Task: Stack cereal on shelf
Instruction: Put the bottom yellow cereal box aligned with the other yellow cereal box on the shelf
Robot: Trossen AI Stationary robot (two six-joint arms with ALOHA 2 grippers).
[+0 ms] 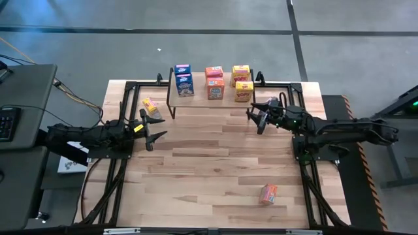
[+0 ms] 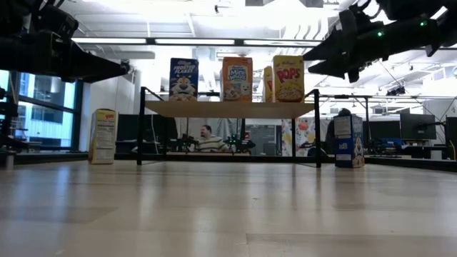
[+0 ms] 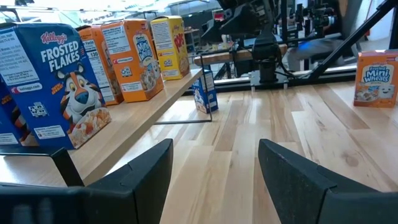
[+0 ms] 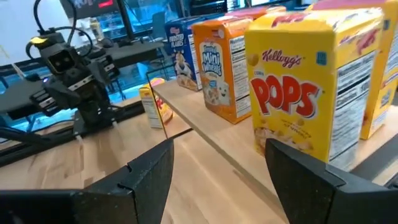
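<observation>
The shelf (image 1: 199, 98) stands at the table's far edge, its wood plank (image 2: 228, 109) on dark legs. On it stand two blue boxes (image 1: 184, 83), two orange boxes (image 1: 215, 87) and two yellow boxes (image 1: 243, 91). A yellow box (image 2: 104, 135) stands on the table left of the shelf. A blue box (image 2: 348, 140) stands on the table at its right end. An orange box (image 1: 268, 193) lies near the table's near right corner. My left gripper (image 1: 157, 130) is open, left of centre. My right gripper (image 1: 256, 117) is open, just near of the shelf's right end, facing the yellow Pops box (image 4: 305, 93).
Bare tabletop (image 1: 209, 163) spreads between the two arms and toward the near edge. Dark metal frame rails (image 1: 124, 98) run along the table's sides. A desk with a keyboard (image 1: 8, 124) sits left of the table. A person (image 2: 209, 139) sits in the room beyond the shelf.
</observation>
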